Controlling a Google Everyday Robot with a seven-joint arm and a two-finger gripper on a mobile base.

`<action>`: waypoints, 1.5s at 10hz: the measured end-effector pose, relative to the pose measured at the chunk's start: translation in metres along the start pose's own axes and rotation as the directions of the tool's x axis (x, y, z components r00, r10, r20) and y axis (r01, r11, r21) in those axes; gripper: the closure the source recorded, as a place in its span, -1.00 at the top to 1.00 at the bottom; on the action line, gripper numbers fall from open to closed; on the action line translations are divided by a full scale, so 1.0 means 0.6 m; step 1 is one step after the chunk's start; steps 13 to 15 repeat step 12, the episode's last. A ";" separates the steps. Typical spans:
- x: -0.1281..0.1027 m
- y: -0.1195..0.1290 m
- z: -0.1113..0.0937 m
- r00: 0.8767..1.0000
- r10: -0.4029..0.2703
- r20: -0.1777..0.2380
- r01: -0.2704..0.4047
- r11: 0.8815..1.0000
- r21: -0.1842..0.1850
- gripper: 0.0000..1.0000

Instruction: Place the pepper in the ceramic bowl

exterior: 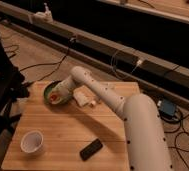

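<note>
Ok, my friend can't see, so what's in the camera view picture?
A white robot arm reaches across a wooden table, its tool over a green bowl with a red pepper at it. Nearer the camera sit a white cup and a black block.

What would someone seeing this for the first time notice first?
The big white robot arm sweeps up from the lower right across the wooden table, its gripper down in the green bowl at the table's far left corner, where a bit of red pepper shows. Nearer the front sit a white cup and a black block.
</note>
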 end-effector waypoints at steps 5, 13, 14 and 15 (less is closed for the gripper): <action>0.022 -0.010 -0.016 1.000 0.013 -0.011 -0.013 1.000 0.014 0.47; 0.030 -0.002 -0.069 0.998 0.042 -0.057 -0.039 0.998 0.056 0.47; 0.030 -0.002 -0.069 0.998 0.042 -0.057 -0.039 0.998 0.056 0.47; 0.030 -0.002 -0.069 0.998 0.042 -0.057 -0.039 0.998 0.056 0.47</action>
